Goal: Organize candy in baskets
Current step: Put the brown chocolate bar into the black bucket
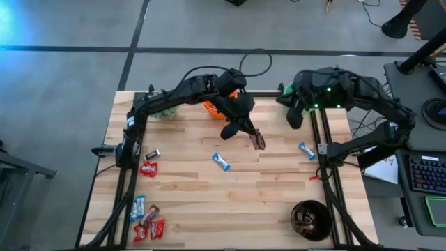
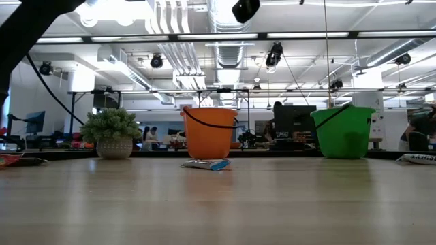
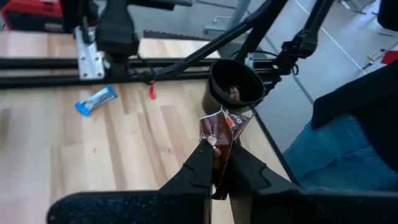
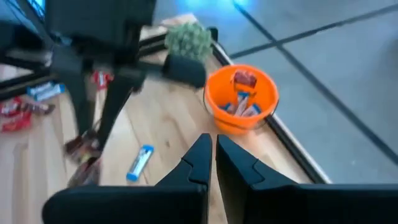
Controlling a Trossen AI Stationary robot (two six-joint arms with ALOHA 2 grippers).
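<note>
Pincer of the left arm (image 1: 254,137) pinches a dark brown candy bar (image 3: 221,134) above the counter (image 1: 209,202) centre; black basket (image 1: 311,219) sits at five o'clock; right pincer (image 4: 211,149), closed and empty, hovers at one o'clock by the green basket (image 4: 241,99)

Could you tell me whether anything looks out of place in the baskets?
Yes: the round orange plastic basket holds a red-wrapped candy bar together with light blue-wrapped bars, so its colours look mixed.
</note>
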